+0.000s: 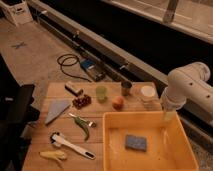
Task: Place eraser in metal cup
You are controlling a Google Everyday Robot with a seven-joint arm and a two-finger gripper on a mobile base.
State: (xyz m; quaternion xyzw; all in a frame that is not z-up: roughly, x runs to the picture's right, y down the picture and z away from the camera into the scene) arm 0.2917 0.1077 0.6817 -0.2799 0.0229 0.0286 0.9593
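The eraser (74, 89), a small tan block with a dark face, lies at the far left of the wooden table (55, 132). The metal cup (126, 88), dull grey, stands upright at the table's far edge, to the right of a pale green cup (101, 93). My white arm (186, 85) comes in from the right. Its gripper (169, 115) points down over the far right corner of the yellow tray (112, 145), well to the right of the cup and far from the eraser. Nothing shows in the gripper.
A white round container (147, 93) stands right of the metal cup, and a peach-coloured fruit (118, 102) lies in front of it. A blue sponge (135, 143) lies in the tray. A grey cloth (56, 110), dark cluster (81, 102), green pepper (82, 127), white-handled tool (70, 145) and banana (54, 155) fill the left.
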